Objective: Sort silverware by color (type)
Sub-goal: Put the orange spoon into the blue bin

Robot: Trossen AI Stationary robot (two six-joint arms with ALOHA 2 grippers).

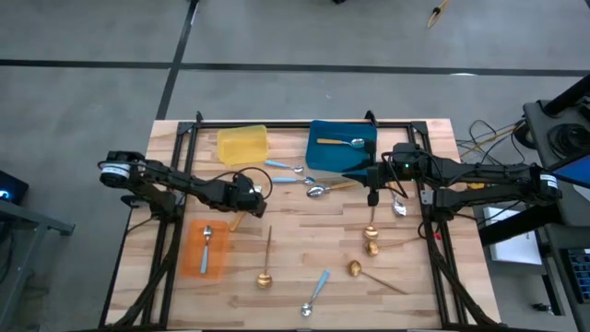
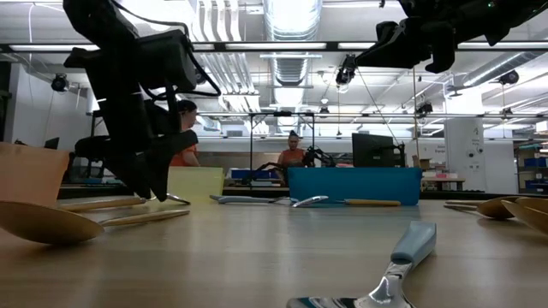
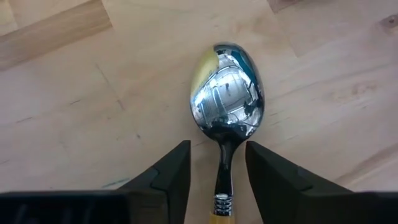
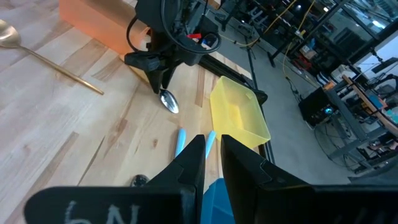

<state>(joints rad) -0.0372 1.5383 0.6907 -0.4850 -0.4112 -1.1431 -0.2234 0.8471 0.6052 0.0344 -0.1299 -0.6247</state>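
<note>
An orange-handled spoon (image 3: 227, 93) lies flat on the wooden table, its silver bowl pointing away from my left gripper (image 3: 217, 149). That gripper is open and points steeply down. Its two fingers stand on either side of the spoon's thin neck (image 3: 224, 167), with a gap on each side. In the high view, my left gripper (image 1: 249, 208) is between the yellow tray (image 1: 242, 143) and the orange tray (image 1: 206, 263). My right gripper (image 1: 350, 175) hangs shut and empty over the near edge of the blue tray (image 1: 318, 152).
More silverware lies scattered: blue-handled spoons (image 1: 281, 165) (image 1: 316, 293) and gold spoons (image 1: 265, 273) (image 1: 371, 232) (image 1: 356, 269). One spoon (image 1: 339, 142) lies in the blue tray and one spoon (image 1: 206, 236) in the orange tray. A black frame borders the table. People sit in the room beyond.
</note>
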